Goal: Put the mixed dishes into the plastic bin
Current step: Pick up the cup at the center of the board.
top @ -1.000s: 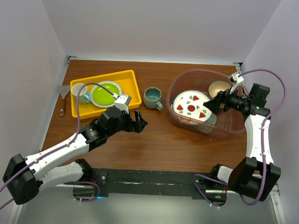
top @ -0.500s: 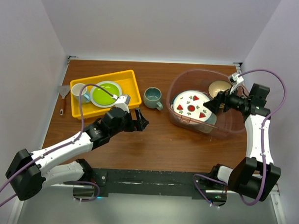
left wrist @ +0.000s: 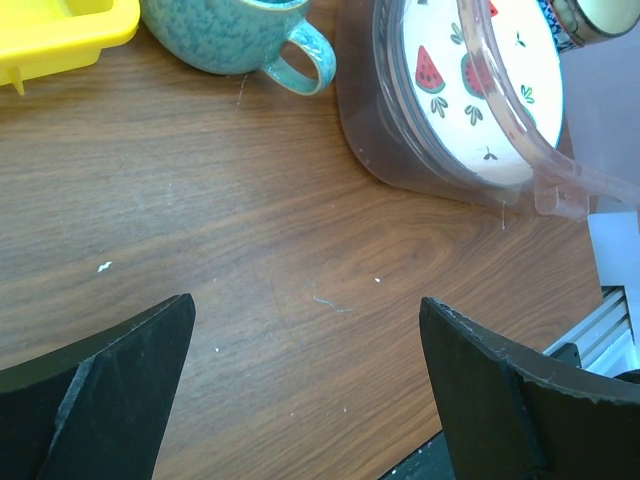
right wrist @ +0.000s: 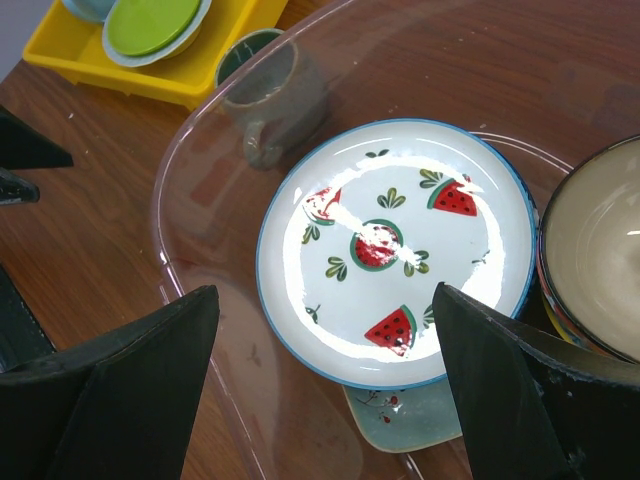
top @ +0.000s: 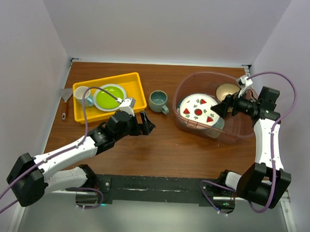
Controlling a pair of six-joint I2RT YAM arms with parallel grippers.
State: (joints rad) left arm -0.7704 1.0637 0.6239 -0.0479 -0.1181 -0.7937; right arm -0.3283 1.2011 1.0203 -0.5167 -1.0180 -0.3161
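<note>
Beside the yellow tray (left wrist: 60,30), speckled teal mug (top: 158,100), upright, left fingers (left wrist: 100,390), right fingers (right wrist: 110,390) spread wide, empty.

The left arm (top: 62,154) and right arm (top: 272,143) are made up of white links and black joint housings. A purple cable (top: 82,116) is routed along each. Black, wedge-shaped fingers (left wrist: 100,400) are noted in both wrist views. Bases are fixed to a black rail (top: 157,185).

Count on the table:
- one transparent pink-tinted plastic bin (top: 238,126)
- one white watermelon-pattern plate (top: 198,111)
- one tan bowl (top: 227,90)
- one mint-green tray (right wrist: 410,415)
- one grey-green mug (top: 158,101)
- one yellow rectangular tray (top: 133,87)
- one lime-green plate (top: 105,100)
- one pale cup (top: 80,92)
</note>
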